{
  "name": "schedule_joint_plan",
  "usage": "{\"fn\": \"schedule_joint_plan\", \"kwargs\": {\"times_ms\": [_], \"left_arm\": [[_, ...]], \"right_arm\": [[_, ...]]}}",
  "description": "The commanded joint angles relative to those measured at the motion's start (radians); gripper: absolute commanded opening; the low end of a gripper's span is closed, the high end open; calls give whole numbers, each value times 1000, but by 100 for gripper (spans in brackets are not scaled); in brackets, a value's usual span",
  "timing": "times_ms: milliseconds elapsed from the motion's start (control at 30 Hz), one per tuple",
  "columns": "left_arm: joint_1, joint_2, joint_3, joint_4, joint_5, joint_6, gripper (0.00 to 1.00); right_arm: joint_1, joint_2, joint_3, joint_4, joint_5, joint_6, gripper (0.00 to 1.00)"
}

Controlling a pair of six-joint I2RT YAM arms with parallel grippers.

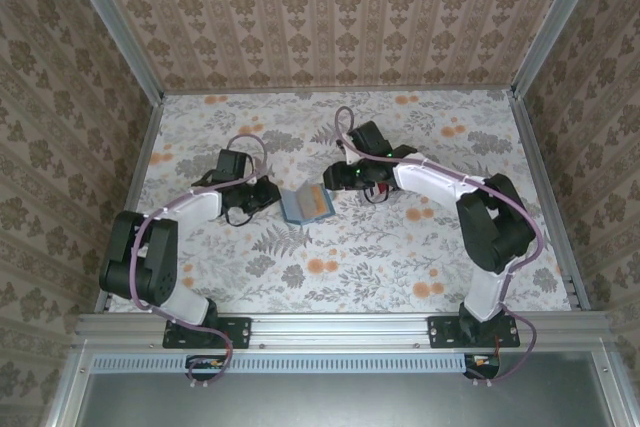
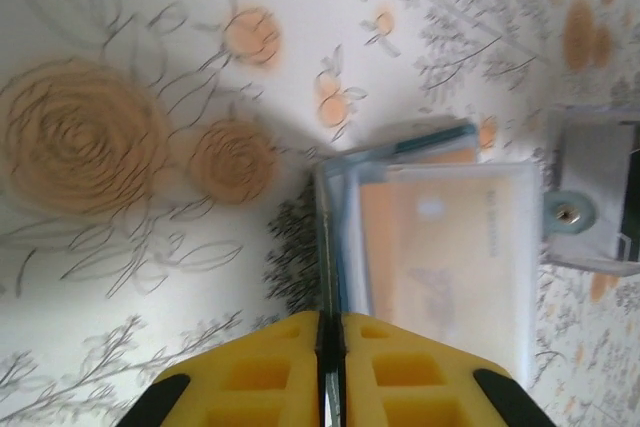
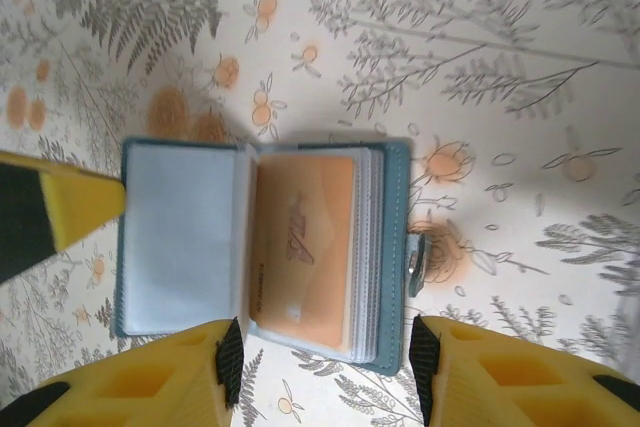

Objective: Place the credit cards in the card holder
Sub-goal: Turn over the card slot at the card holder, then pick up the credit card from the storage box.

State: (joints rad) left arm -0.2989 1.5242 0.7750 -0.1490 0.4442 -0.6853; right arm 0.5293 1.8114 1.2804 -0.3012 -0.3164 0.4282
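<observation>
The teal card holder (image 1: 304,203) lies open on the floral table, between the two arms. In the right wrist view the card holder (image 3: 392,247) shows a pale blue left flap and a stack of clear sleeves. An orange card (image 3: 300,247) sits inside the top sleeve. My left gripper (image 2: 330,322) is shut on the thin left edge of the card holder (image 2: 440,247); its yellow finger (image 3: 70,207) shows at that flap. My right gripper (image 3: 325,367) hovers open over the holder's near edge, its pads wide apart with nothing between them. Other cards are partly in view under my right arm.
A metal snap clasp (image 3: 417,265) sticks out from the holder's right side. Patterned walls and aluminium rails (image 1: 150,137) enclose the table. Floral tabletop (image 1: 380,257) surrounds the holder, with a clear card rack just to its right.
</observation>
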Motion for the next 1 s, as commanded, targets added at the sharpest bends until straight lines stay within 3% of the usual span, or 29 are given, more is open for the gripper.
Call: {"fn": "schedule_joint_plan", "kwargs": {"times_ms": [0, 100, 400, 533, 667, 800, 967], "left_arm": [[7, -39, -14, -73, -21, 47, 13], [14, -44, -8, -88, -25, 58, 15], [44, -76, 52, -226, -108, 137, 40], [46, -110, 136, -322, -154, 181, 42], [39, -140, 193, -314, -142, 168, 44], [-25, -104, 271, -265, -121, 143, 46], [-133, 60, 417, -232, -87, 134, 48]], "right_arm": [[-8, -36, 11, -53, 29, -27, 51], [-3, -38, 13, -38, 10, -26, 51], [-73, -97, 4, -72, 46, -54, 50], [-132, -143, -2, -103, 85, -81, 51], [-207, -195, -29, -124, 135, -96, 51], [-299, -238, -76, -129, 161, -92, 51], [-387, -264, -141, -108, 173, -66, 52]]}}
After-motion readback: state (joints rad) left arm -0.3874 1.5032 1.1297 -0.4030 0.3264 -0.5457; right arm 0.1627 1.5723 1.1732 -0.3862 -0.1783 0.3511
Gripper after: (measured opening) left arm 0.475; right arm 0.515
